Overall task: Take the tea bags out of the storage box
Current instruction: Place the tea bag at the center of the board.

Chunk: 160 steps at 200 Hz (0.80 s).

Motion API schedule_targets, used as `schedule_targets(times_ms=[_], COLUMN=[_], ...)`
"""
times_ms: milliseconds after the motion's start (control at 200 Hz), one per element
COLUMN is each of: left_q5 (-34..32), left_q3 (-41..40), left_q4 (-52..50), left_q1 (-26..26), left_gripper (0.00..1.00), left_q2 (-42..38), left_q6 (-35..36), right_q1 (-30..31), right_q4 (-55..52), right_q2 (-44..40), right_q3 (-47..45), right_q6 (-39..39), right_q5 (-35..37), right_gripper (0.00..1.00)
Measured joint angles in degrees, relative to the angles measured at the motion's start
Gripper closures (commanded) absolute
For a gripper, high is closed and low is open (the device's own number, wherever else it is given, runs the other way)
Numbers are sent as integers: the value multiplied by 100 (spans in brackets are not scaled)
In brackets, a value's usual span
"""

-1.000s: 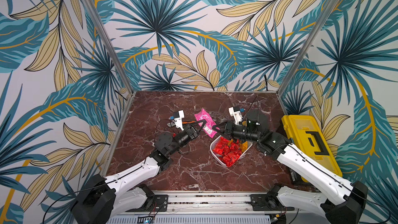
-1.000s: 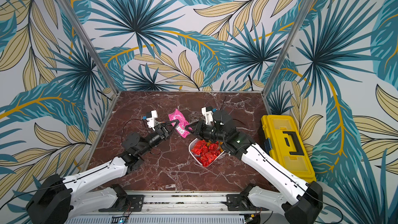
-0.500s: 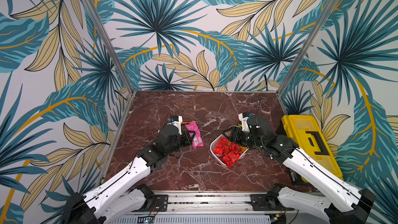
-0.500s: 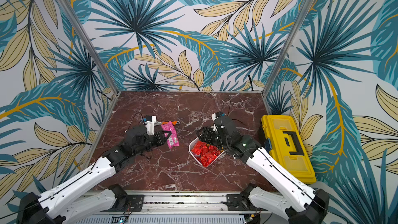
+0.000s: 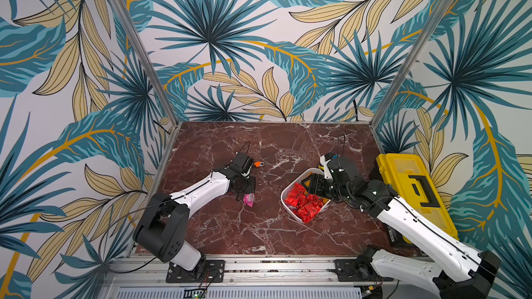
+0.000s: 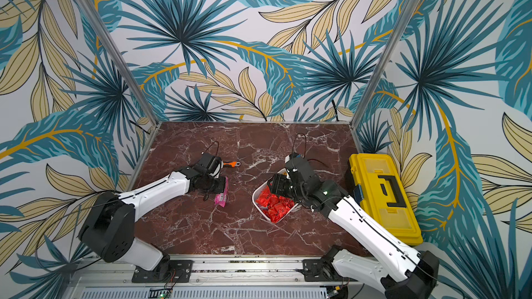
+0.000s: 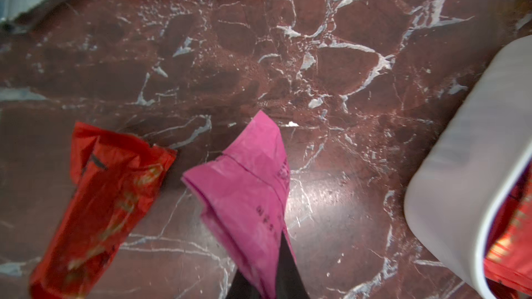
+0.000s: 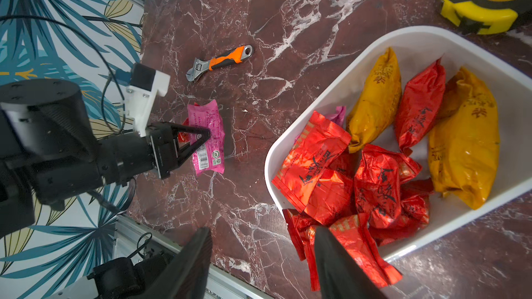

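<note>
Left gripper (image 8: 208, 135) is clamped on a pink foil tea bag (image 8: 210, 156), low over the marble table left of the shallow white plastic storage box (image 8: 417, 31). A red foil tea bag (image 7: 106, 197) lies just beside it. Red and yellow-orange tea bags (image 8: 377, 188) fill the box.

Right gripper (image 8: 262, 232) has its jaws apart and empty, above the box's left rim.

Risks: descending there, a finger could catch the rim and drag the light tub. Closing could pinch two crinkly sachets at once. The pink one may cling on release.
</note>
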Motion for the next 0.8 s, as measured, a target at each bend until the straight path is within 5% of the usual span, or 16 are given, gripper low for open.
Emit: schedule_targets(times_ms=[85,376,801], left_q5=[-2,-138,107], left_q3=[79,175,133], left_q4=[17,181,616], left_q1=[31,140,177], left_gripper=[91,24,17], left_q2=[280,535,-1637], left_q6=[142,326,-389], right_q1=[0,0,-33], right_q4=[-24,-313,-1377], right_q2=[0,-2,590], right_q3=[0,-2,46], right_q6=[-17,-190,-256], right_q5=[15,295,1239], right_gripper=[38,38,37])
